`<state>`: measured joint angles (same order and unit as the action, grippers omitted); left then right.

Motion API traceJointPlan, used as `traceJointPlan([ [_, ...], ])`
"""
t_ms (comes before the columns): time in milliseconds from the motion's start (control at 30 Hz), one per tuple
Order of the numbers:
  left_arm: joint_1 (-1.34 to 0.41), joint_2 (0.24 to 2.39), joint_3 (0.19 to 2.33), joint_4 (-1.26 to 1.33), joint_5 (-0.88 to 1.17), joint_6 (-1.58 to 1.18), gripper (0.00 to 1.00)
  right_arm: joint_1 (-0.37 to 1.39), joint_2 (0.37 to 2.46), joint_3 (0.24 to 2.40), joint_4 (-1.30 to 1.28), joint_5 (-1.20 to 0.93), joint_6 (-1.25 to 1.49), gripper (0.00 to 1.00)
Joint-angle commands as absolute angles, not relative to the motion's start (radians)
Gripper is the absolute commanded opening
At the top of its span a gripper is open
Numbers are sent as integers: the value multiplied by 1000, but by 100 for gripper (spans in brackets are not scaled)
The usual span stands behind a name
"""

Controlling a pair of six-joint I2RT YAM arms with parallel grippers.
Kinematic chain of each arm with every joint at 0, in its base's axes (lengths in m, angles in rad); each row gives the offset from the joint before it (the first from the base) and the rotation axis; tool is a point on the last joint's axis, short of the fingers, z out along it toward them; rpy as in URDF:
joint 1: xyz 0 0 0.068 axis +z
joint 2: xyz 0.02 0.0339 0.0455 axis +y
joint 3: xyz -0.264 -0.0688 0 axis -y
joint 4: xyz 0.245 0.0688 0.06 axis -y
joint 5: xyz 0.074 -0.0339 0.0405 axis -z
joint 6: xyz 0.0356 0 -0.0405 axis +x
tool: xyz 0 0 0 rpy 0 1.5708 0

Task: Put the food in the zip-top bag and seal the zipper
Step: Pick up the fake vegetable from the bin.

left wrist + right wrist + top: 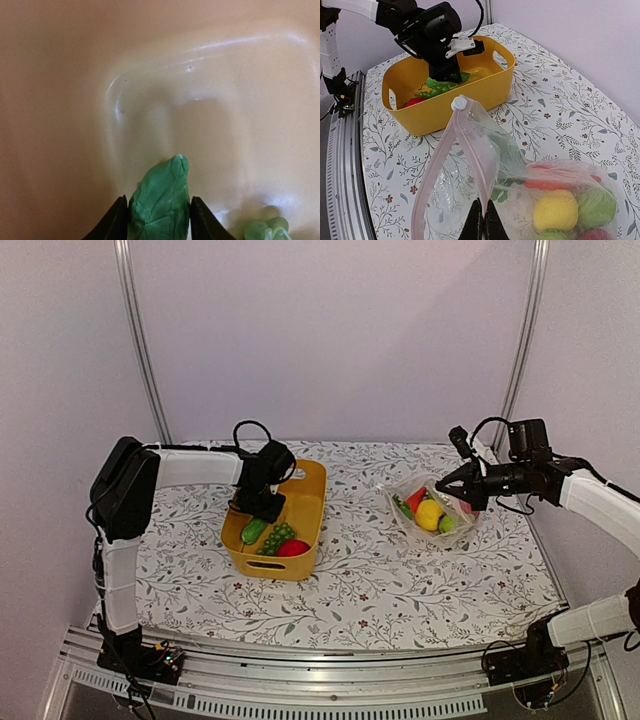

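Left gripper: is reaching down into the yellow tub. Its fingers are standing part open around a green cucumber-like piece and not yet pressing it.
Right gripper: is pinching one lip of the zip-top bag, jaws all but shut on the film. It is holding the mouth up and facing the tub.
Food: is lying partly in the bag, where I see a yellow piece, a green one and an orange-red one. A cucumber-like piece, green grapes and a red piece are sitting in the tub.
Zipper: is gaping open, with its white slider sitting at the high end of the pink strip.
Risk, grip: the cucumber-like piece is tapering and looking soft, and only its lower part is between the fingers. My judgement is that it could be slipping free on the lift.
Risk, mouth: the bag is hanging from a single pinch and the film is sagging. The opening could be folding shut as a piece arrives, sending it onto the table.
Risk, spill: if the held lip is dipping, the round pieces inside could be rolling out.
Risk, arms: tub and bag are standing well apart, so the carry is bringing one gripper close to the other. A bump there would be jolting the bag loose.
Surface: the table is wearing a flat floral-print cloth.
Room: pale lilac walls are closing in three sides. Metal uprights are framing the back, and a rail is running along the near edge.
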<state>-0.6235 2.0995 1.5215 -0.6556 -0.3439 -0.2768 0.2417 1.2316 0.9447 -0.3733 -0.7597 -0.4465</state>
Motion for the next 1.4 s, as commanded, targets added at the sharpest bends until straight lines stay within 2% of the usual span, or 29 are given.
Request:
traceJointPlan([
  [0, -621, 2117, 1538, -661, -347, -262, 40, 240, 1218, 928, -370, -759, -458, 0],
  [167, -620, 2125, 1539, -661, -365, -257, 39, 240, 1218, 928, -371, -758, -460, 0],
  [367, -620, 2141, 1548, -678, -407, -258, 43, 240, 1218, 927, -373, -760, -465, 0],
  [700, -616, 2091, 1538, -651, -404, -262, 28, 240, 1220, 925, -374, -756, -472, 0],
  [900, -615, 1940, 1457, -511, -301, -272, 20, 239, 1230, 926, -374, -756, -470, 0],
  [1100, -636, 1716, 1345, -295, -165, -263, 18, 240, 1225, 924, -359, -762, -445, 0],
  [1367, -835, 1485, 1198, 17, -96, -132, 14, 251, 1168, 1000, -460, -759, -416, 0],
])
